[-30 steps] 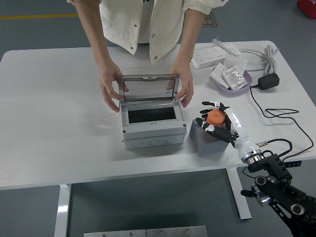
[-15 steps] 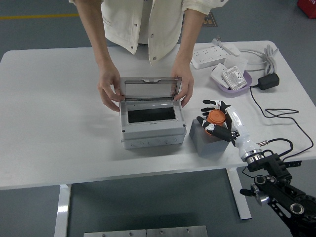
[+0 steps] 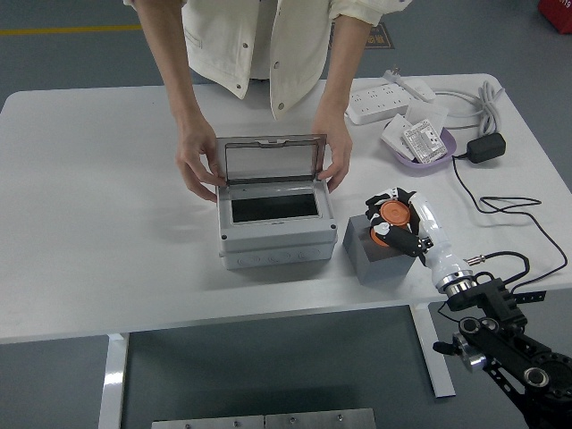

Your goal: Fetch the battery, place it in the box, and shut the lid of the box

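An orange cylindrical battery (image 3: 391,217) sits on top of a dark grey block (image 3: 375,252) right of the box. My right hand (image 3: 395,219) is curled around the battery, its fingers (image 3: 384,202) wrapped over its top and sides. The grey box (image 3: 273,224) stands mid-table with its clear lid (image 3: 271,160) tilted upright. A person at the far side holds the lid's two edges, one hand (image 3: 197,165) at the left and one hand (image 3: 336,161) at the right. My left arm is out of sight.
A white power strip (image 3: 386,101) lies at the back right, next to a purple dish (image 3: 420,145) holding white parts. A black adapter (image 3: 485,147) with its cable (image 3: 500,207) trails across the right side of the table (image 3: 107,223).
My right hand's fingers have closed in around the orange battery. The person has let the lid lean back a little.
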Action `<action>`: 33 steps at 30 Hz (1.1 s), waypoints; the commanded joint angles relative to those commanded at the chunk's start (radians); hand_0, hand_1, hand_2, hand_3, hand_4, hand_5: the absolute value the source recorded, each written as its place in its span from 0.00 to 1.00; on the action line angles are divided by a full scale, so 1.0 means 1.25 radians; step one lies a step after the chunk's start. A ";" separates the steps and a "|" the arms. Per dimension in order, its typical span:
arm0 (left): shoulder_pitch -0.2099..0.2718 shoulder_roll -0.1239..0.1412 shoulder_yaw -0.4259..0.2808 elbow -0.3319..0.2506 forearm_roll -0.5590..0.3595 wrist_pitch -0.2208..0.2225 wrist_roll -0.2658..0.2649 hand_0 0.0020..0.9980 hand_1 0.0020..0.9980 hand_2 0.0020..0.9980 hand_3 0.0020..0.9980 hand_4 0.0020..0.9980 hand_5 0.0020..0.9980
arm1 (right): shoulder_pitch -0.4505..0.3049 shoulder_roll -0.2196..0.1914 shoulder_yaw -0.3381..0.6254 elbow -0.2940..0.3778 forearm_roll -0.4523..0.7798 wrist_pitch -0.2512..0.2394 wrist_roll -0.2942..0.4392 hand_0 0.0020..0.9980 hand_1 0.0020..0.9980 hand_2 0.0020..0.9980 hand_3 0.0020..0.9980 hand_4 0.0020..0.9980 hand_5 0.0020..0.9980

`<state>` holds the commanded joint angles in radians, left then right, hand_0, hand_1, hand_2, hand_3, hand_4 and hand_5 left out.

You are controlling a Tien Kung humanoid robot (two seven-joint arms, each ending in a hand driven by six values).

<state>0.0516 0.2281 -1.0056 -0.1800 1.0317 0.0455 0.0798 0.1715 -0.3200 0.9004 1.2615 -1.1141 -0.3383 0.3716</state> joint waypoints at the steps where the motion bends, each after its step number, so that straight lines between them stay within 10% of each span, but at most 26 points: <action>1: 0.000 0.000 0.000 0.000 -0.001 0.000 0.000 0.57 0.75 0.58 0.52 0.14 0.00 | 0.000 0.000 -0.001 0.000 -0.001 -0.001 -0.001 0.37 0.35 0.33 0.33 0.06 0.00; 33: -0.001 0.003 -0.012 0.000 0.007 0.009 -0.006 0.57 0.75 0.58 0.53 0.16 0.00 | 0.056 -0.002 0.005 0.013 -0.147 -0.028 -0.044 0.23 0.24 0.24 0.22 0.00 0.00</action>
<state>0.0505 0.2318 -1.0211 -0.1800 1.0402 0.0571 0.0723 0.2410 -0.3229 0.9065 1.2771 -1.2977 -0.3737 0.3165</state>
